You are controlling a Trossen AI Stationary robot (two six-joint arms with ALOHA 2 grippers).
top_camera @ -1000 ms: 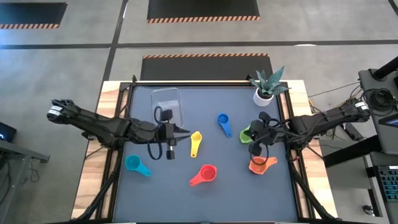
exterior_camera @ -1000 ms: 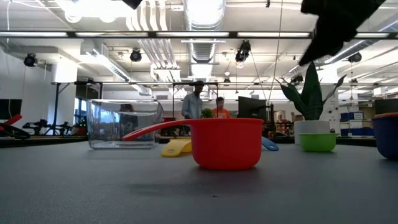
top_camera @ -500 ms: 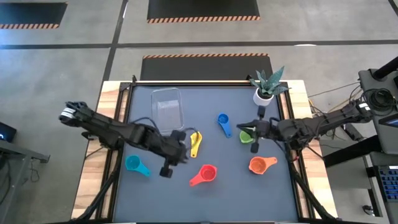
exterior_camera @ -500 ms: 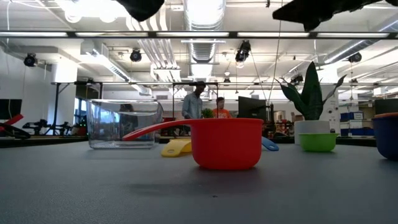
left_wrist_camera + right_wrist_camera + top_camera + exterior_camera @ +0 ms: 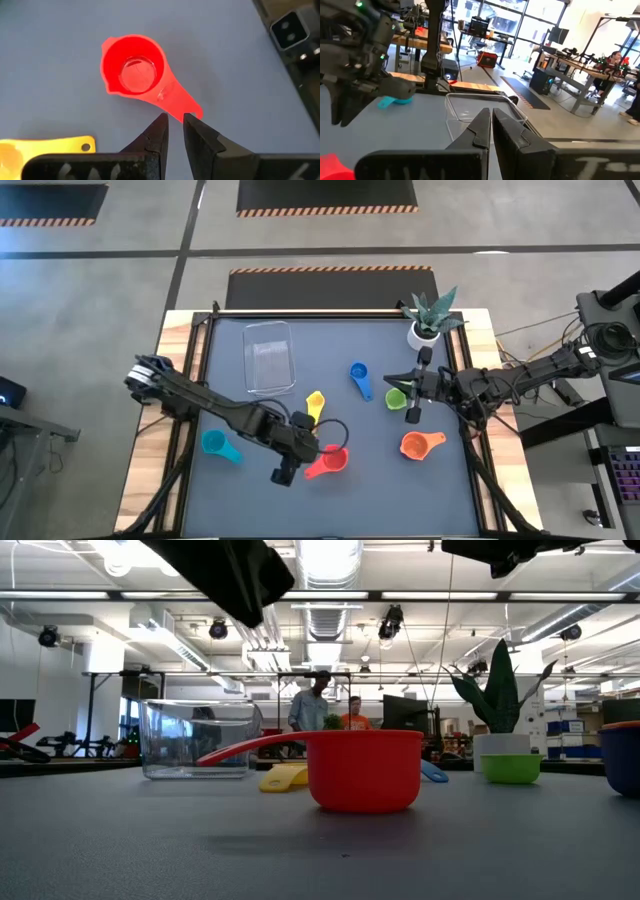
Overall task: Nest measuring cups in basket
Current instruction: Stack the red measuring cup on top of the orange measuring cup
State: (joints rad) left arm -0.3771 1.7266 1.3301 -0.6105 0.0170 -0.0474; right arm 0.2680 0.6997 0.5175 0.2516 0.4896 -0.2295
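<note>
Measuring cups sit loose on the dark matte table, glossy plastic scoops with flat handles; the red cup (image 5: 133, 66) lies just past the left gripper (image 5: 175, 125), fingers nearly pinched, grasping nothing. Clear basket (image 5: 270, 356) sits well apart. Right gripper (image 5: 491, 120) hovers clenched.
</note>
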